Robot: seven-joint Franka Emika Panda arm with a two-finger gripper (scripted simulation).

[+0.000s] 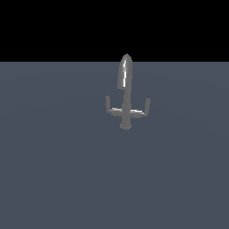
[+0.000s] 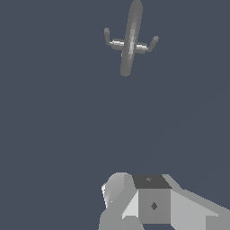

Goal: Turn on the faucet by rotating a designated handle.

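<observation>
Flat grey-blue floor [image 1: 58, 170] ran back to a black background. Alone on it stood the faucet [image 1: 126, 91], right of centre in the exterior view: tall tapered spout, short round stem, thin crossbar with two upturned ends. The handle [image 1: 108, 103], the straight upright prong, was on the exterior view's left; its twin [image 1: 147, 105] leaned slightly outward on the right. In the wrist view the gripper [image 2: 143, 202] showed only as a blocky grey body, well apart from the faucet [image 2: 130, 40]; finger spacing could not be told.
</observation>
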